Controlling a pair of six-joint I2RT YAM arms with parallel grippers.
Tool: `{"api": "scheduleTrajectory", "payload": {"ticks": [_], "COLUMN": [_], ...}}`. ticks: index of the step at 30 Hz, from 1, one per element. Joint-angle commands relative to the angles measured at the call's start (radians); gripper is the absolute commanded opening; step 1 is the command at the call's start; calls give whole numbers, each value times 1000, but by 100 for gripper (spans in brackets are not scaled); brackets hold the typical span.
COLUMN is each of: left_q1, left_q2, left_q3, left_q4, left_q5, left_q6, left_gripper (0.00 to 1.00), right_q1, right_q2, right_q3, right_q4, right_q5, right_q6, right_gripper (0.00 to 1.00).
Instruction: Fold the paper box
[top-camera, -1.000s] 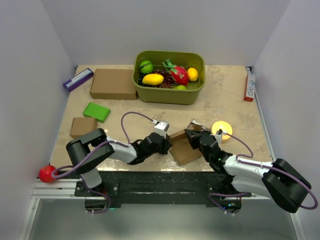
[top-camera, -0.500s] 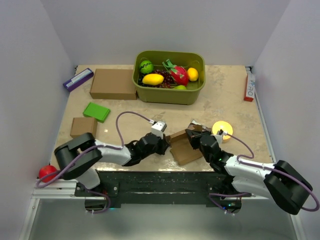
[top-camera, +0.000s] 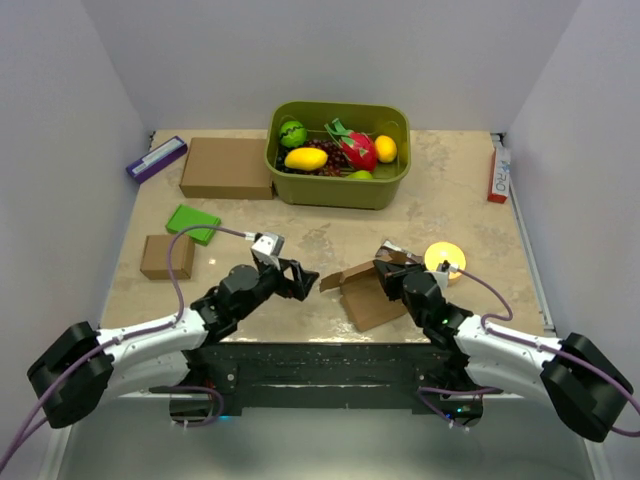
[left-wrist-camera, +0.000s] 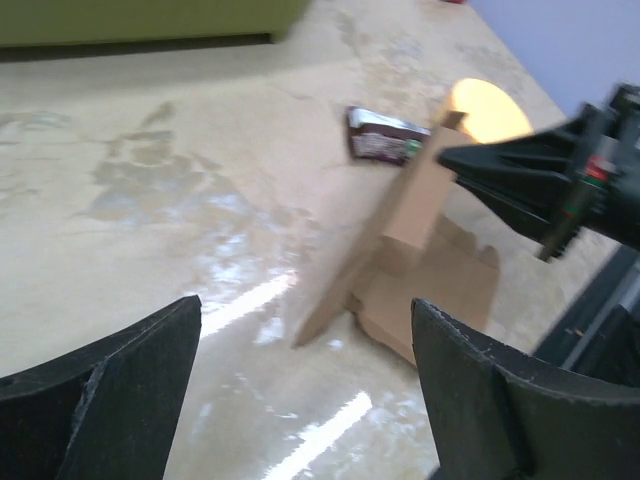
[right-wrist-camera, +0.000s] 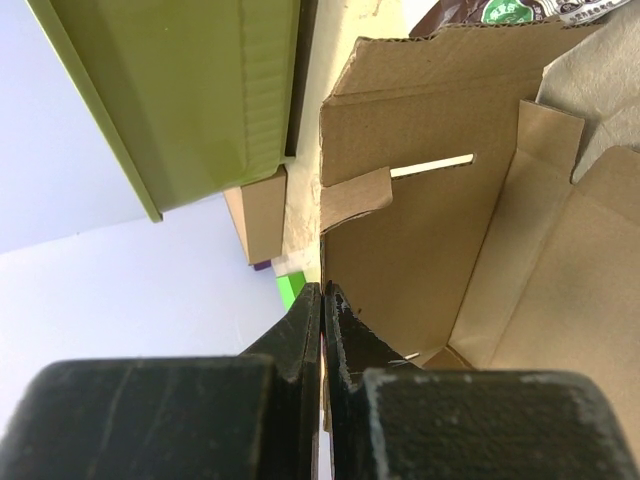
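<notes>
Box (top-camera: 368, 303) on counter (top-camera: 450, 190), centre, near front edge, between both tools. Partly folded: base flat, one panel raised and tilted. Right tool (top-camera: 384, 270) pinched closed on thin cardboard edge of raised panel, far end. Left tool (top-camera: 296, 279) wide open, empty, just left of box, not touching it, facing raised panel. Yellow disc (top-camera: 444, 258) near box, right rear.
</notes>
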Motion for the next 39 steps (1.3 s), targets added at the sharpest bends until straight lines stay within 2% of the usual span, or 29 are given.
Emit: {"api": "scheduleTrajectory", "payload": {"ticks": [1,9,14,18,31,39], "left_q1": [97,135,127,97,-29,-43], "left_q2": [72,356,485,504,504,504], "left_q3": [37,149,172,161,135,92], "left_q4": [-42,38,102,113,128,265], "left_q5": [-13,-70,37,63,20,77], "left_q6": [15,56,87,76,55,32], "left_gripper": [90,88,80,75,70,69], "right_q1": [7,7,7,5,5,7], "right_q2": [15,54,63,75,86,89], "right_q3": [-6,10,10,16,11,8], "right_q4": [-9,19,21,22,24,22], "right_q5": [48,24,30,33,22,16], "right_q6": [-1,-16,-10,-10,-1,-1], "right_gripper": [0,0,0,0,0,0]}}
